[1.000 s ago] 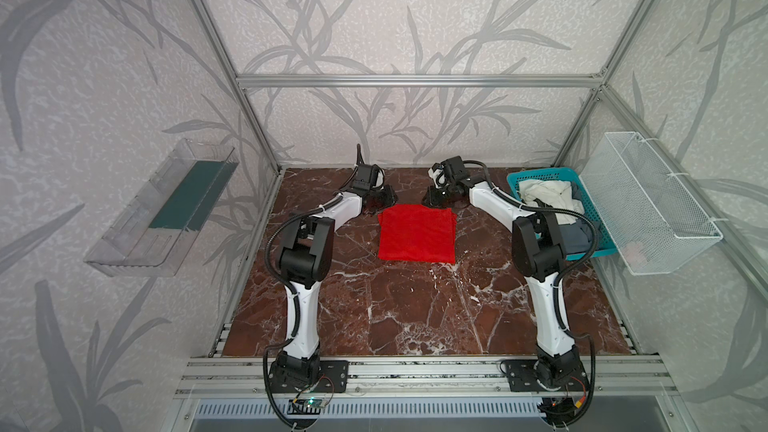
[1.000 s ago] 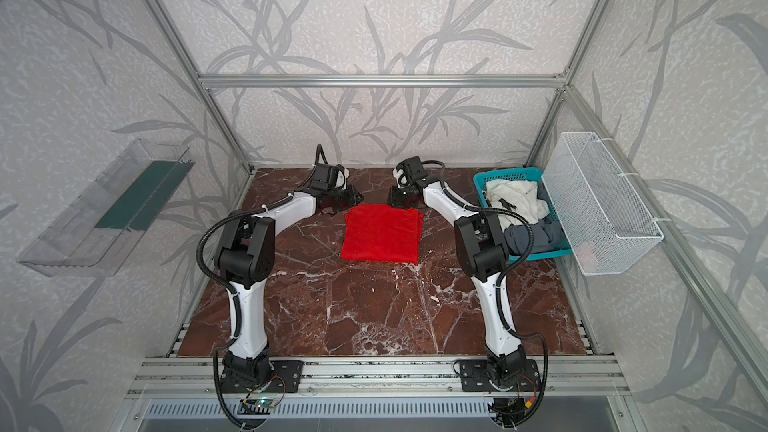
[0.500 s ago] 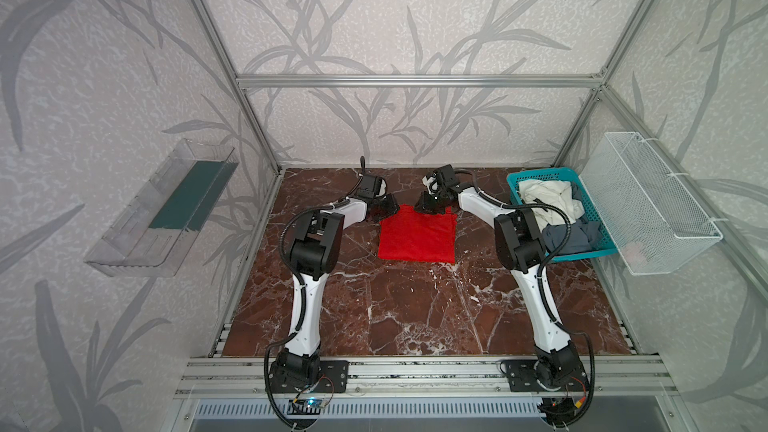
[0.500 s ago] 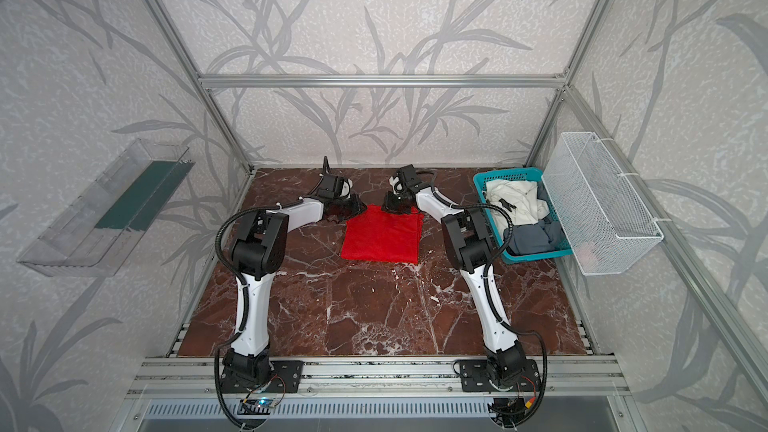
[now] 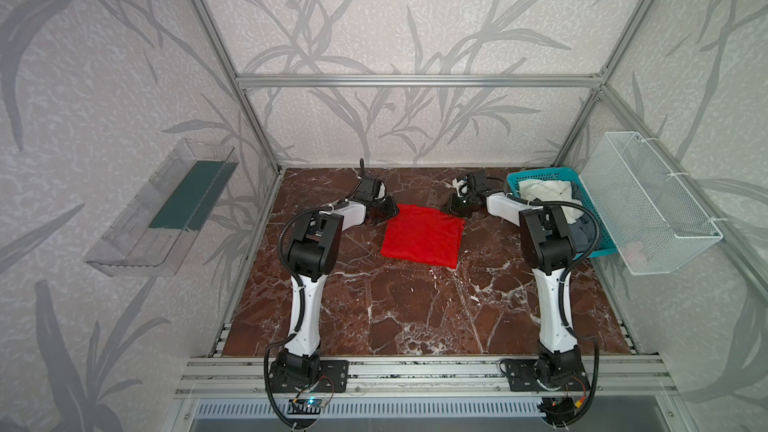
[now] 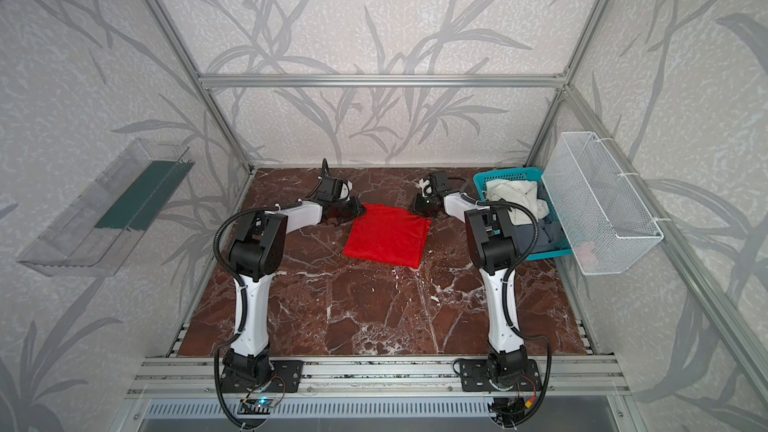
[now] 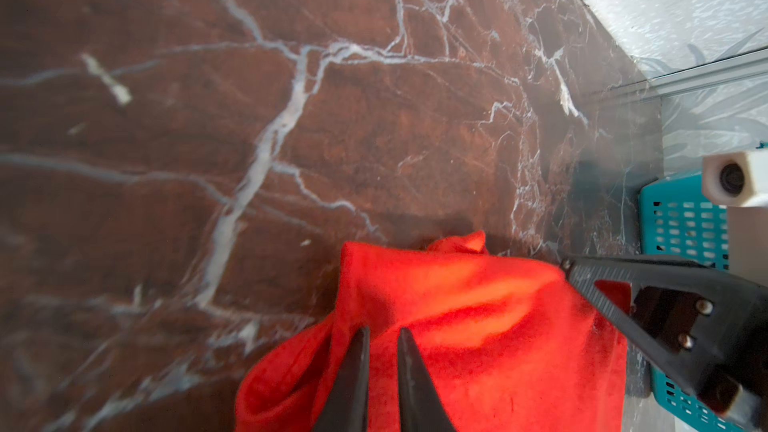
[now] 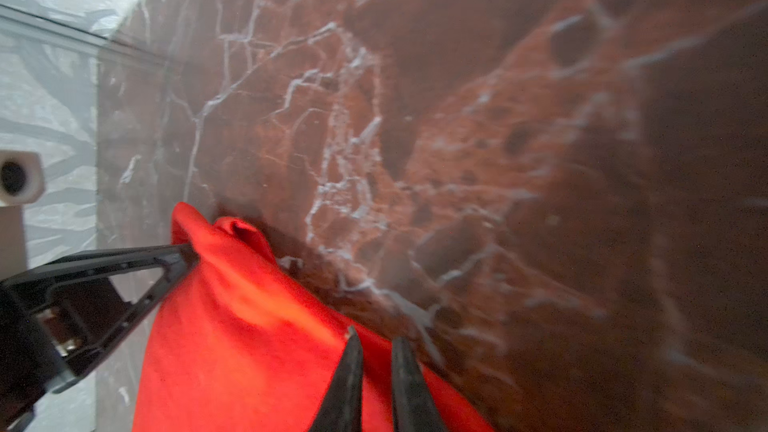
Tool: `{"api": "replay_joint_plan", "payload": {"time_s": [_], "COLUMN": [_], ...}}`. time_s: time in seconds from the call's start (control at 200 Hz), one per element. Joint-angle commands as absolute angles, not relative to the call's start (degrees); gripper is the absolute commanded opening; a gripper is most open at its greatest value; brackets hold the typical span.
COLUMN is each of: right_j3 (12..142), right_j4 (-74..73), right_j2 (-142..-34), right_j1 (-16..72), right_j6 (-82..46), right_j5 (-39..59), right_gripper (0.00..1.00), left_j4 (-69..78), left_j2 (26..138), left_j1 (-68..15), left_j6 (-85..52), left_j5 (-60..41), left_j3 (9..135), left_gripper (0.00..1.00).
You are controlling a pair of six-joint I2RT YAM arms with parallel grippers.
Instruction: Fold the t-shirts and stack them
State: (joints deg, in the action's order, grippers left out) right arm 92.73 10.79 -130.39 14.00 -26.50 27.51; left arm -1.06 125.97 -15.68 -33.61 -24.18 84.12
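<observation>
Left pincer (image 5: 390, 211), fingers (image 7: 357, 367) drawn to a thin slit, clamped on the 11 o'clock corner of the red tee (image 5: 422, 238). Right pincer (image 5: 456, 207) likewise nearly together, nipped on the 1 o'clock corner of the same tee. Red cloth in the slit of each in the wrist views, with the far edge between the two puckered and slightly raised off the desk (image 5: 395, 309). Rest of the red tee flat in a folded rectangle, a little toward 12 o'clock from the middle of the desk in both top views. At 2 o'clock on the desk, a teal lattice basket (image 5: 536, 174), with a crumpled white tee (image 5: 540, 193) on top and a grey-blue tee (image 5: 584, 229) lower in the heap, toward 5 o'clock. White wire basket (image 5: 648, 209) on the wall at 3 o'clock. Clear plastic tray (image 5: 166, 218) on the wall at 9 o'clock.
</observation>
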Motion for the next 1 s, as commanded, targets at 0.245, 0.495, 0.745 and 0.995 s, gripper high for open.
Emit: {"api": "replay_joint_plan", "payload": {"time_s": [0.245,0.495,0.745,0.995], "right_j3": [76.81,62.00,47.83,42.56], "right_j4": [11.72,3.87,-4.27,3.63], "right_j2": [-109.68,-102.05,-99.67,-94.29], "right_j1": [15.03,24.38,28.02,26.50], "right_j6": [-25.37,-34.06,-42.48,-38.69], "right_j5": [23.86,26.81,23.16,18.15], "right_gripper": [0.17,0.17,0.17,0.17], "left_j4": [-8.23,-3.97,-2.92,-4.31], "left_j2": [106.79,99.82,102.97,101.00], "left_j1": [-18.19,-19.43,-19.69,-19.62], "left_j6": [-31.52,-33.48,-33.86,-33.96], "left_j5": [-22.83,-24.53,-26.85,-22.03], "left_j3": [71.92,59.28,54.68,48.41], "left_gripper": [0.19,0.19,0.19,0.19]}}
